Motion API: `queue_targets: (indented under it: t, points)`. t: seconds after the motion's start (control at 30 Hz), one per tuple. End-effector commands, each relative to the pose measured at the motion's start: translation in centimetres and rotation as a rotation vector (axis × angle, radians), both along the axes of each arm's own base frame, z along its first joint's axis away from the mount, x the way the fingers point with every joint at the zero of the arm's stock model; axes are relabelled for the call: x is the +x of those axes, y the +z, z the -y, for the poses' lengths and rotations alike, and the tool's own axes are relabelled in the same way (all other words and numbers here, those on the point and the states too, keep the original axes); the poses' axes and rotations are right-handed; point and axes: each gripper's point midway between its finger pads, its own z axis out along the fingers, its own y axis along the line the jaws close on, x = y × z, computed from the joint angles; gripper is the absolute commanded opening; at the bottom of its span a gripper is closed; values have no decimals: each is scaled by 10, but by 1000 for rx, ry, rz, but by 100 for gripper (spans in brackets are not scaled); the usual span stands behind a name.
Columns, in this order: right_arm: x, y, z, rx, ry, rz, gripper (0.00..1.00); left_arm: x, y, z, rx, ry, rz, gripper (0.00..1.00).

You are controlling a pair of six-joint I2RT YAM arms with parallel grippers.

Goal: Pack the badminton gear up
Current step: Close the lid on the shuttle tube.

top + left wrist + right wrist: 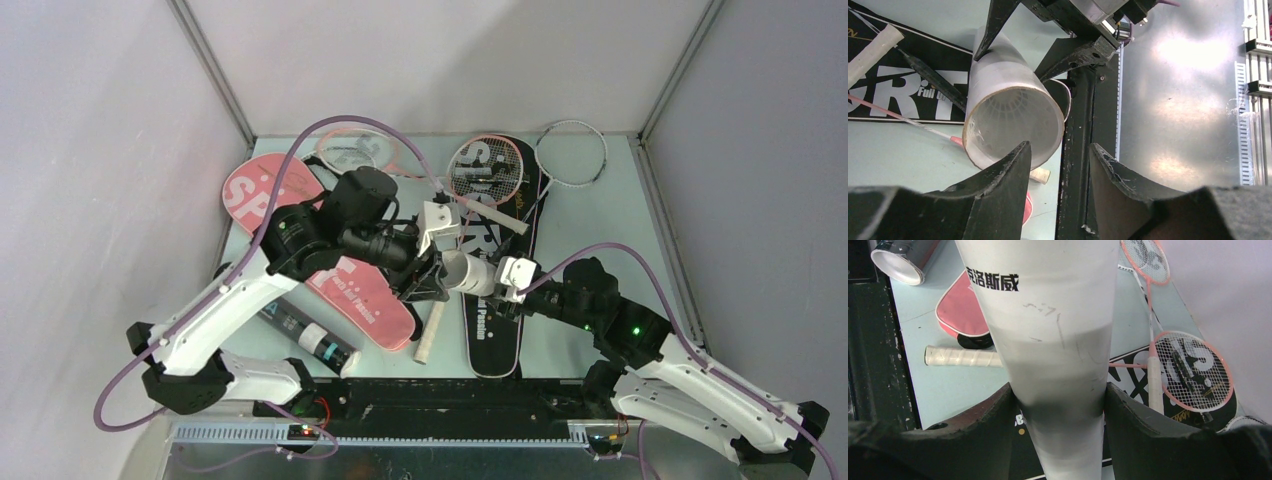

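Note:
My right gripper [1058,410] is shut on a white shuttle tube [1053,340], holding it tilted above the black "SPORT" cover [495,320]. In the left wrist view the tube's open mouth [1010,122] faces my left gripper [1058,162], and a shuttlecock's ribbed white skirt [1013,110] shows deep inside. The left gripper is open just in front of that mouth, with nothing between its fingers [998,187]. From above, the left gripper [425,280] meets the tube [465,272] at mid-table, and the right gripper [503,277] is to the right of it.
A pink cover [340,270] lies under the left arm, with a black tube [305,335] beside it. A pink racket [485,170] rests on the black cover. Another pink racket [350,150] and a white racket [570,153] lie at the back. A white handle [430,335] points toward the near edge.

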Motion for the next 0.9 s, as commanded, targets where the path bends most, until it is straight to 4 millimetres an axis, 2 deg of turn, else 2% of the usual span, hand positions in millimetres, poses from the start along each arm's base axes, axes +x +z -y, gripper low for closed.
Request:
queue_targets:
  t: [0.0, 0.2, 0.43, 0.5, 0.6, 0.67, 0.87]
  points:
    - [1, 36, -8, 86, 23, 69, 53, -4, 12, 4, -34, -62, 43, 53]
    - [2, 37, -8, 86, 22, 70, 53, -2, 8, 8, -28, -71, 38, 52]
    - [2, 36, -8, 87, 24, 69, 53, -2, -1, 8, -6, -69, 15, 45]
    - [2, 36, -9, 86, 24, 66, 53, -2, -2, 8, -6, -64, 15, 36]
    - [1, 34, -8, 79, 24, 61, 53, 0, 0, 7, -12, -45, 20, 13]
    - [2, 32, -8, 73, 21, 56, 53, 1, 1, 6, -20, -30, 26, 2]
    - [1, 28, -5, 58, 12, 51, 53, 2, 8, -5, -46, 24, 61, 0]
